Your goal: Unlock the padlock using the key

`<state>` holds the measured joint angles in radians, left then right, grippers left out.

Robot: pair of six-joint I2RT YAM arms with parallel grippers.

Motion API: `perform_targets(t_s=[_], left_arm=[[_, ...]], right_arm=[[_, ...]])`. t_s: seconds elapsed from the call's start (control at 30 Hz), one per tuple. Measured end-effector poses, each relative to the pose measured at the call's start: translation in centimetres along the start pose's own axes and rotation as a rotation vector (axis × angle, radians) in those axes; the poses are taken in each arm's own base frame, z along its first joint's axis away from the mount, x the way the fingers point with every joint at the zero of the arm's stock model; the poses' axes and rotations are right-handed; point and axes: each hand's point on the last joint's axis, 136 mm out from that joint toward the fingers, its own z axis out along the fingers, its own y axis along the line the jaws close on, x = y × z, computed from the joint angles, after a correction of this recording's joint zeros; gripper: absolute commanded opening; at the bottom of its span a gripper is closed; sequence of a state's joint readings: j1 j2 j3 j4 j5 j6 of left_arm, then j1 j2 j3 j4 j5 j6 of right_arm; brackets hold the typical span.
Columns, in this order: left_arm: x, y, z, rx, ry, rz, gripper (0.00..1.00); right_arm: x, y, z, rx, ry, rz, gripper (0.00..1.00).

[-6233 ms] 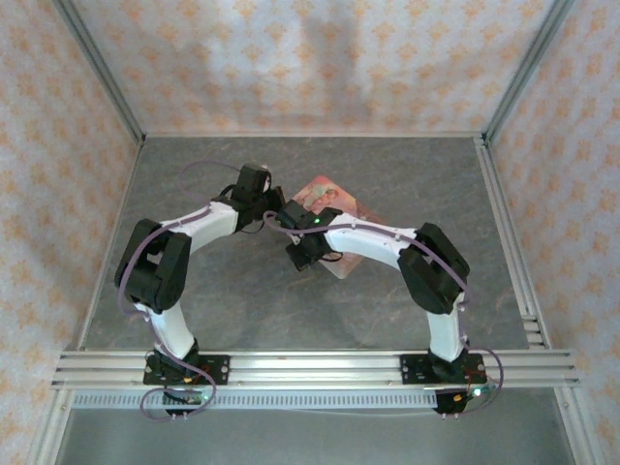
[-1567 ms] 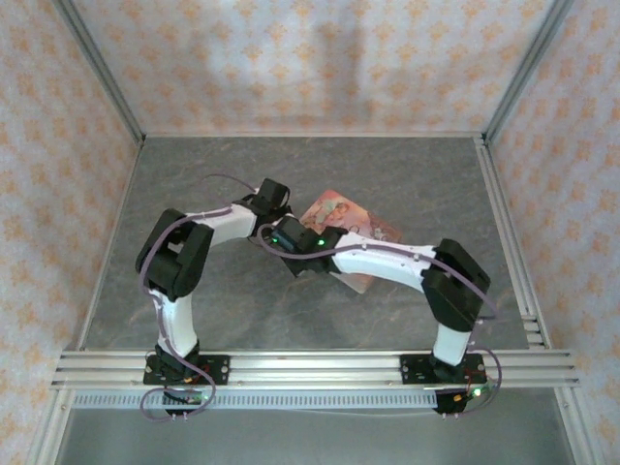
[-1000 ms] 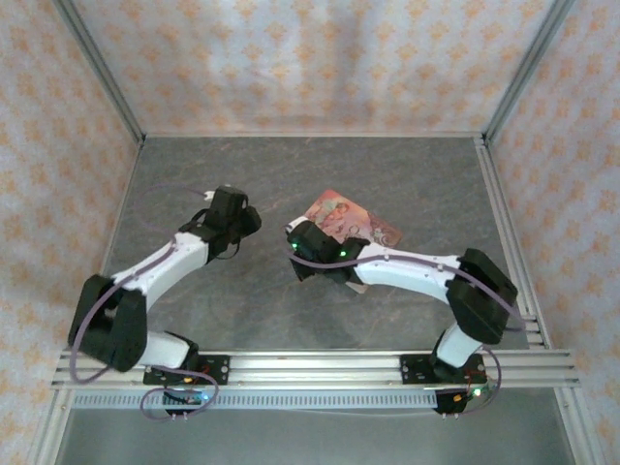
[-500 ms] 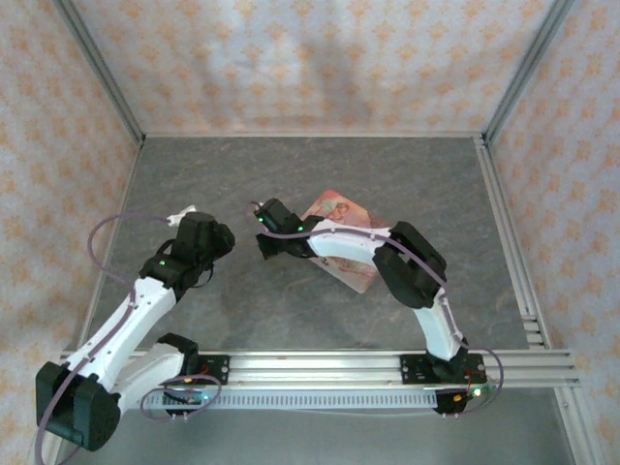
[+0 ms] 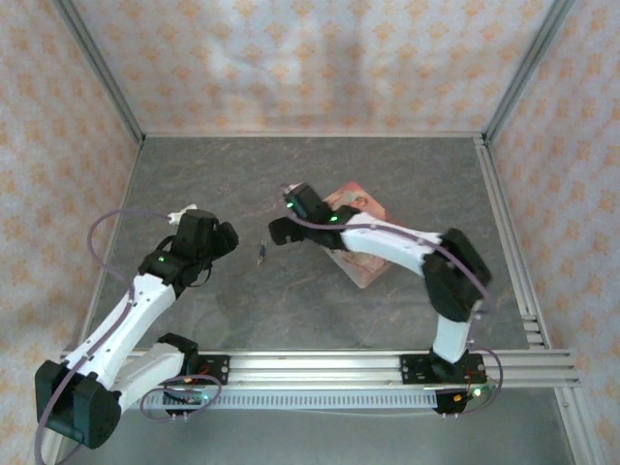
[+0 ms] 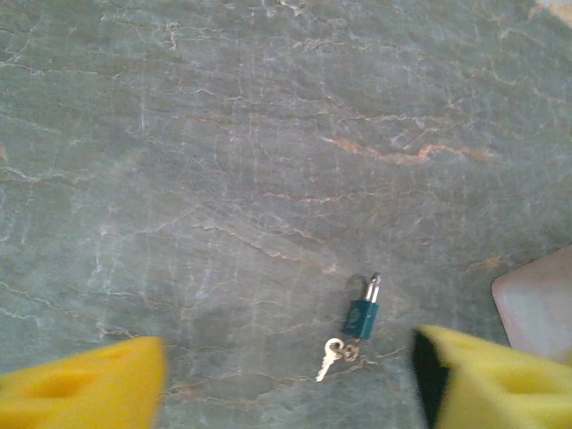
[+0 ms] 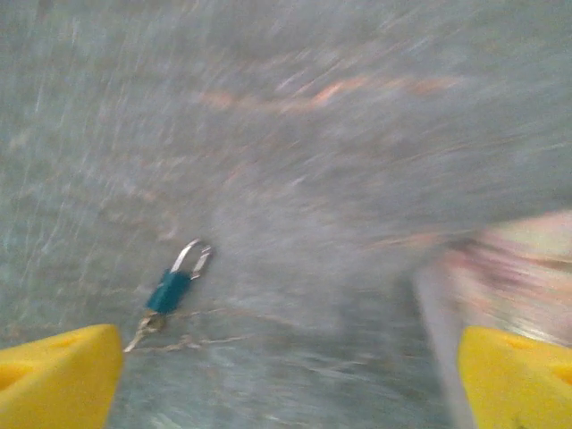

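Our left gripper and right gripper are both spread wide and empty, the padlock lies on the table between them with the key touching its bottom end, and if we grab clumsily we could knock the tiny key away.

Padlock with key at its base: formerly hidden among the grippers over the pink box, now lying on bare tabletop, at 9 o'clock from the box. Left gripper: withdrawn from the box toward 8 o'clock, jaws now wide apart. Right gripper: shifted toward 12 o'clock, jaws parted, nothing held.
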<state>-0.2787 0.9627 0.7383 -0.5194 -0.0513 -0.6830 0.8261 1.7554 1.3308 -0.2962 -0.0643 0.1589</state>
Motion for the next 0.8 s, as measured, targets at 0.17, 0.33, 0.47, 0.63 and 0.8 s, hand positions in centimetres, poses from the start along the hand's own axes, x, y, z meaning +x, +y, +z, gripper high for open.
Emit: perform_targets(t_s=[0.17, 0.33, 0.47, 0.63, 0.8], left_arm=[[-2.4, -1.5, -0.1, -0.002, -0.031, 0.035, 1.0], [-3.9, -2.4, 0.6, -0.034, -0.044, 0.089, 1.0], [-5.0, -1.8, 1.9, -0.098, -0.073, 0.164, 1.0], [-6.6, 1.2, 4.4, -0.23, -0.146, 0.229, 1.0], [-6.4, 6.7, 7.4, -0.42, -0.136, 0.264, 1.0]], right_arm=[[-4.2, -8.3, -6.7, 0.156, -0.183, 0.12, 0.99], [-3.5, -15.3, -9.6, 0.346, -0.243, 0.21, 1.0], [-1.1, -21.0, -11.2, 0.544, -0.306, 0.262, 1.0], [3.7, -26.8, -13.4, 0.792, -0.454, 0.265, 0.99], [9.1, -30.9, -14.1, 0.986, -0.448, 0.271, 1.0]])
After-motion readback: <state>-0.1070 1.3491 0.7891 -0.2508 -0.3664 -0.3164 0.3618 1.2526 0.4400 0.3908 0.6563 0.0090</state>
